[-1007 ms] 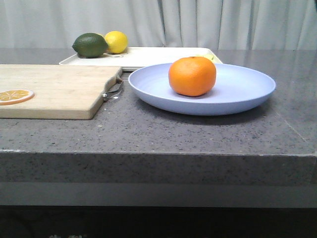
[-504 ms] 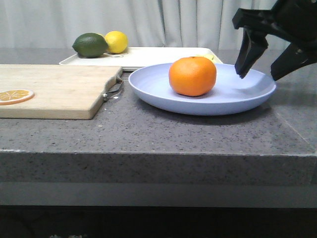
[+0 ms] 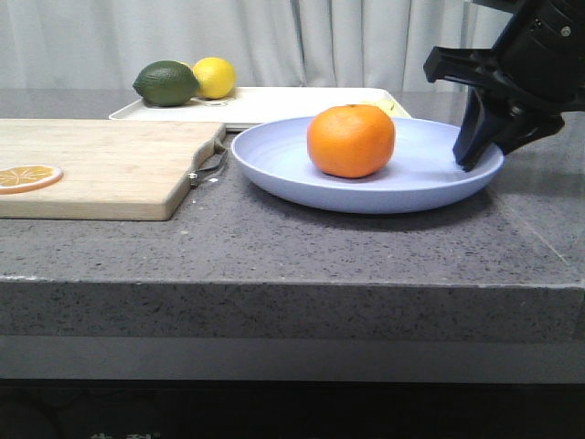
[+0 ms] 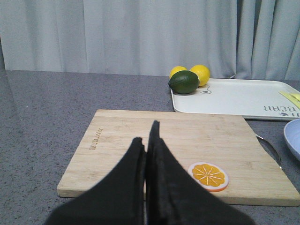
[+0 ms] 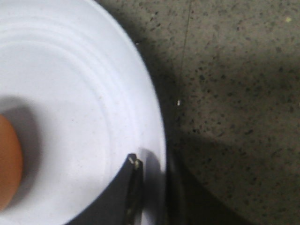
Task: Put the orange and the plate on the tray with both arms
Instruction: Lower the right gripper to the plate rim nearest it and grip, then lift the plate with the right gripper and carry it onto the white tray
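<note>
The orange (image 3: 351,140) sits on the lavender-blue plate (image 3: 274,160) on the grey counter, in front of the cream-white tray (image 3: 274,102). My right gripper (image 3: 471,157) is at the plate's right rim. In the right wrist view the plate (image 5: 70,93) fills the left part of the frame, and my right gripper (image 5: 152,161) has one finger inside the rim and one outside, closed on it. The orange's edge (image 5: 7,164) shows there too. My left gripper (image 4: 146,136) is shut and empty over the cutting board, out of the front view. The tray also shows in the left wrist view (image 4: 234,96).
A wooden cutting board (image 3: 110,165) with an orange slice (image 3: 27,176) lies left of the plate. A lime (image 3: 166,82) and a lemon (image 3: 215,76) sit on the tray's far left corner. The counter's front edge is close to the plate.
My right arm came into view from the right, lowered to the plate's right rim and closed on it. The plate and orange shifted slightly left.
</note>
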`<state>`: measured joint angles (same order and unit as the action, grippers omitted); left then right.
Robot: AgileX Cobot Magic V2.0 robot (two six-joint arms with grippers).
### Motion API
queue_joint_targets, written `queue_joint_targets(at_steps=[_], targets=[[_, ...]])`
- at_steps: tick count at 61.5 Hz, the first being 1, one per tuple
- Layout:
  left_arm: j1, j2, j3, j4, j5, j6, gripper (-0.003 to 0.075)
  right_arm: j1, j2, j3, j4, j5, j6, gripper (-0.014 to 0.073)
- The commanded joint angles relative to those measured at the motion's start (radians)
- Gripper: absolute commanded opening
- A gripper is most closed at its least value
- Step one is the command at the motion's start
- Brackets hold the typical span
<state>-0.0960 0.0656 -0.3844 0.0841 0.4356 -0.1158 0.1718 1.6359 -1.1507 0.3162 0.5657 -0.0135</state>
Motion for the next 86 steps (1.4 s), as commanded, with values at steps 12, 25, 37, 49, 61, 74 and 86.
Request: queue_joint_targets(at_steps=[12, 25, 37, 49, 61, 74, 86], targets=[[0.003, 0.012, -0.024, 0.002, -0.088, -0.003, -0.0018, -0.013, -0.036, -0.081, 0.023, 0.009, -0.014, -0.006], [0.003, 0.012, -0.024, 0.002, -0.088, -0.003, -0.0018, -0.051, -0.006, -0.241, 0.134, 0.098, -0.014, -0.006], [0.003, 0.012, -0.024, 0.002, -0.088, -0.003, -0.0018, -0.052, 0.117, -0.486, 0.194, 0.189, -0.014, -0.006], [0.003, 0.012, -0.024, 0.002, -0.088, -0.003, -0.0018, -0.052, 0.3, -0.795, 0.264, 0.267, -0.007, -0.006], [0.003, 0.012, -0.024, 0.002, -0.088, -0.003, -0.0018, -0.05, 0.547, -1.188, 0.271, 0.351, 0.088, -0.006], [0.003, 0.012, -0.024, 0.002, -0.088, -0.003, -0.0018, -0.05, 0.793, -1.569, 0.271, 0.373, 0.21, -0.006], [0.003, 0.012, -0.024, 0.002, -0.088, -0.003, -0.0018, -0.053, 0.916, -1.692, 0.271, 0.335, 0.243, -0.006]])
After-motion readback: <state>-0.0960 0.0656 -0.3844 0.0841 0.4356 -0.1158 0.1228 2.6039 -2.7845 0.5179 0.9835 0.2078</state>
